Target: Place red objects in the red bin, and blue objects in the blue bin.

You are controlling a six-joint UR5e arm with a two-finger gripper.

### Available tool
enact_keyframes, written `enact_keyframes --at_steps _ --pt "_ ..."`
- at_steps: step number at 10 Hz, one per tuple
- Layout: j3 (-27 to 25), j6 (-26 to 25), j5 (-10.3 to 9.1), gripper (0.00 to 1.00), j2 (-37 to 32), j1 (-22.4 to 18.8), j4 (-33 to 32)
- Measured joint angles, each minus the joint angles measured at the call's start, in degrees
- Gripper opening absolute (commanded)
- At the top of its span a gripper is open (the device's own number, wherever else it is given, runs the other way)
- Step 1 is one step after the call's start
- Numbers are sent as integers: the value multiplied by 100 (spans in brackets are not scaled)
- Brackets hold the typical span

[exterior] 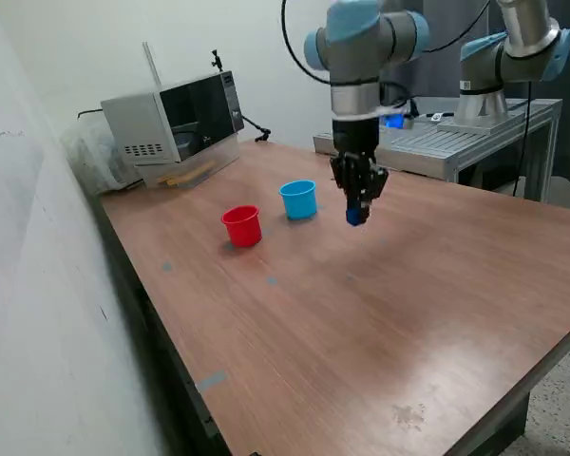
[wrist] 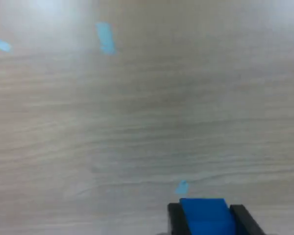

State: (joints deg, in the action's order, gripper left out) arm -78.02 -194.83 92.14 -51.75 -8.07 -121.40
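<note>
- One small dark blue cube point(exterior: 355, 218) is the only cube I can count here — it sits between the fingertips of the black two-finger gripper point(exterior: 356, 215), lifted above the brown wooden table point(exterior: 361, 323) and not touching it.
- In the wrist view the same blue cube point(wrist: 206, 218) fills the gap between two black fingers point(wrist: 175, 218), so the jaws are closed only as far as the cube's width and press it from both sides.
- There is one small bright red plastic cup point(exterior: 241, 226) and one small light blue plastic cup point(exterior: 299, 199), both upright on the table, near each other but apart.
- The gripper with the cube hangs just beside the blue cup, on the exterior view's right of it.
- I cannot tell what lies inside the two cups.
- Three small pale blue tape marks point(wrist: 104, 37) show on the wood under the wrist camera.
- One grey microwave oven point(exterior: 176, 122) stands at the far corner of the table.
</note>
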Motion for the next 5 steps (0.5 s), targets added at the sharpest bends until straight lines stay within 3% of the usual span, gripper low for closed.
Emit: enact_keyframes --at_steps 2,5 --pt "-307 291 6 0 -810 146 411" --pt "-663 725 31 0 -1587 807 803"
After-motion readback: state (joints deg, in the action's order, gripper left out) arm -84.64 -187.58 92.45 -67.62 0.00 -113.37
